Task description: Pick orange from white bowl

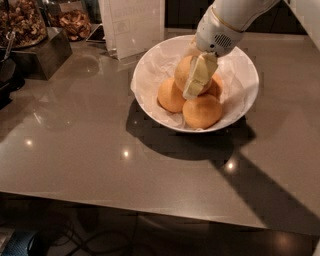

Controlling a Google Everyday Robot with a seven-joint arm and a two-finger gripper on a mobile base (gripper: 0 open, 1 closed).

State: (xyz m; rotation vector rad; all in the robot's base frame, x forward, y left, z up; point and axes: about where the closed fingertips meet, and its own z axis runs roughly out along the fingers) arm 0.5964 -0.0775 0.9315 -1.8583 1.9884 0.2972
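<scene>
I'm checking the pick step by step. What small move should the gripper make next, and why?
Probably close the gripper around the orange: it overlaps that topmost fruit in the white bowl, and the orange rests on the brighter fruits, not lifted.

Reaches in from beyond the far right rim of the white bowl (145, 105) with a white arm (237, 10), slanting down and to the left. Carries a rounded white wrist housing (216, 36) with a dotted vent patch, hanging over the bowl's far side. Ends in a pale yellowish gripper (195, 82), pointed down into the bowl's middle, leaning slightly left, its tip no lower than rim height.
</scene>
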